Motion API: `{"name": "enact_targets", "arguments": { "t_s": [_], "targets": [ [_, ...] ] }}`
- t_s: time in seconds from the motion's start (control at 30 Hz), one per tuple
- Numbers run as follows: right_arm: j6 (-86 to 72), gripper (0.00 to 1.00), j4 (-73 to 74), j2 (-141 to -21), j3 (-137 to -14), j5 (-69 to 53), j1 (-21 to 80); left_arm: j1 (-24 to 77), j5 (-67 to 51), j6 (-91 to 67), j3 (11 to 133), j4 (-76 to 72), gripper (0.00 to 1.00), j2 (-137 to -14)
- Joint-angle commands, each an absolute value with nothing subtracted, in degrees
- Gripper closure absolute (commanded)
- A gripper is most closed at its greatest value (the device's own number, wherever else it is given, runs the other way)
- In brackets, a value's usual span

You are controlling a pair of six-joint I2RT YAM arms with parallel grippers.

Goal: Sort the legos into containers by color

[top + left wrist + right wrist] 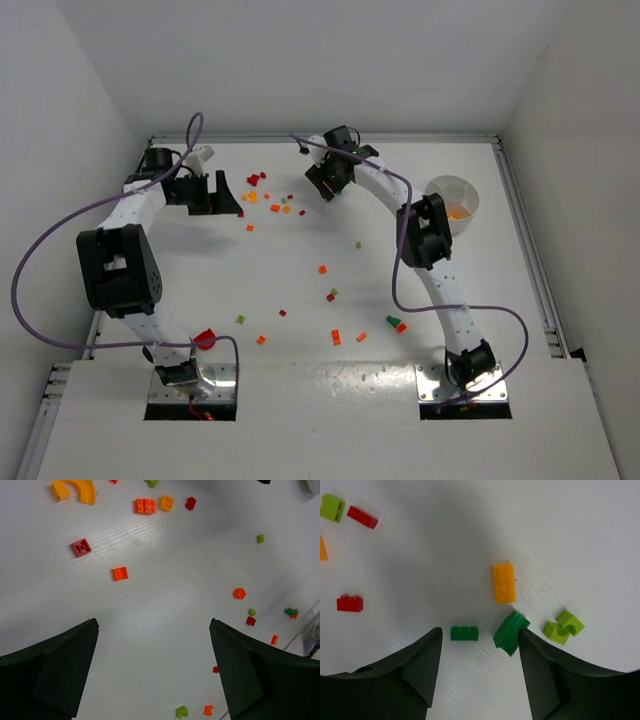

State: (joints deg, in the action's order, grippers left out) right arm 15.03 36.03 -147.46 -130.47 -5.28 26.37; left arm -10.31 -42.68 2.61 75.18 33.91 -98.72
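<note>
**RIGHT CLAW SET OVER A DARK GREEN BRICK; LEFT CLAW IDLE**

**Location.** The legos (pixel 322 269) lie scattered over the table (pixel 200 270), mostly between the 2 arms. A few orange pieces sit in the white dish (pixel 448 186) at the far right, close to the right arm. Which compartment holds them cannot be told.

**Claws.** The right gripper (pixel 480 632) is low over the table with its jaws apart. A dark green brick (pixel 464 633) lies flat in the gap and touches neither finger. A dark green curved piece (pixel 510 630) sits just beside it, at the inner edge of 1 finger; contact cannot be confirmed. An orange brick (pixel 504 583) lies just beyond that. The left gripper (pixel 153 622) has its jaws fully apart, with nothing held between them.

**Handling assessment.** The bricks appear to be hard, smooth plastic: very light, rigid and not fragile. They would likely skid or pop free under an off-centre squeeze.

The dark green brick lies lengthwise across the gap, so closing would bear on its 2 short ends. That hold is workable if the brick is centred.

**Risk.** The curved piece may be caught in the same pinch. Both pieces are green, so the sorting harm would be small, but a 2-piece hold would be unstable.
</note>
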Motion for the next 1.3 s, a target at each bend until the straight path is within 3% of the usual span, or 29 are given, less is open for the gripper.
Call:
{"name": "enact_targets", "arguments": {
  "t_s": [0.0,0.57,0.73,0.83,0.97,1.17,1.27],
  "targets": [
    [15.29,0.37,32.44,-147.83,-133.77,-3.43,26.37,-11.34,-45.44,3.96,77.17,33.75,0.0,-100.37],
    [12.3,0.36,29.79,-154.86,-138.43,-5.27,24.79,-11.34,-47.02,2.29,79.28,34.27,0.0,-101.6],
    [10.55,0.47,30.5,-156.79,-138.96,-8.52,24.26,-11.34,-46.49,2.29,79.28,34.28,0.0,-101.6],
    [8.71,0.48,31.03,-157.32,-138.96,-10.8,23.74,-11.34,-45.44,2.29,79.28,35.33,0.0,-101.08],
    [6.16,0.5,23.75,-153.3,-128.88,-12.57,22.68,-11.34,-44.91,2.29,79.28,35.33,0.0,-101.07],
    [8.16,0.67,24.87,-151.87,-125.6,-11.17,22.15,-11.34,-44.91,2.29,79.8,35.86,0.0,-101.07],
    [9.14,0.82,25.93,-150.65,-121.93,-10.02,22.15,-11.34,-44.91,2.29,79.8,35.86,0.0,-100.55]
  ]
}}
